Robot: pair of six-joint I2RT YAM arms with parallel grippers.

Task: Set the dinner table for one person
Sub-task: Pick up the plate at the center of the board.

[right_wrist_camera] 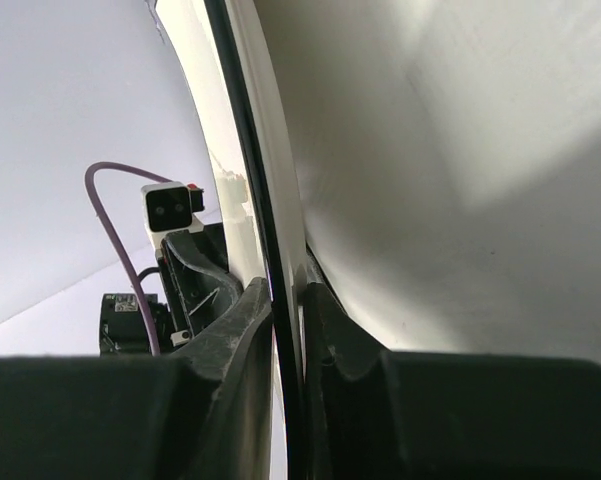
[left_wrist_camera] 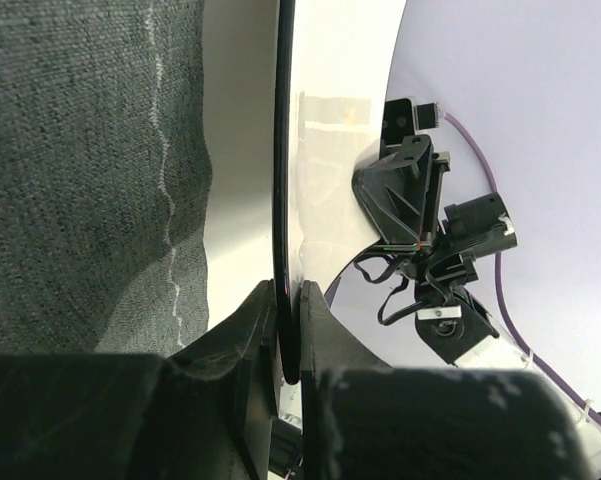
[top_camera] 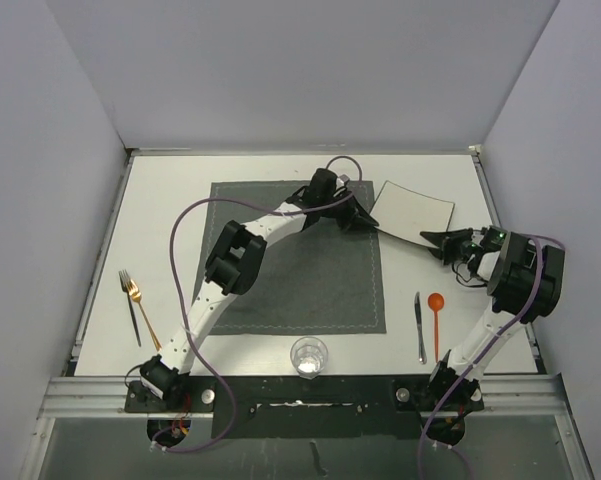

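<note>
A square white plate (top_camera: 412,212) with a thin black rim is tilted over the back right of the dinner table (top_camera: 170,220). My left gripper (top_camera: 368,216) is shut on its left corner, beside the dark grey placemat (top_camera: 300,270). My right gripper (top_camera: 438,240) is shut on its near right edge. In the left wrist view the plate's rim (left_wrist_camera: 280,150) runs between the closed jaws of the left gripper (left_wrist_camera: 288,325), with the placemat (left_wrist_camera: 80,170) to the left. In the right wrist view the table top fills the right side, and the right gripper (right_wrist_camera: 288,320) pinches the plate's rim.
A gold fork (top_camera: 142,308) and a dark utensil lie on the left of the table. A clear glass (top_camera: 309,355) stands at the placemat's near edge. A knife (top_camera: 419,326) and an orange spoon (top_camera: 436,315) lie to the right. White walls close in the table on three sides.
</note>
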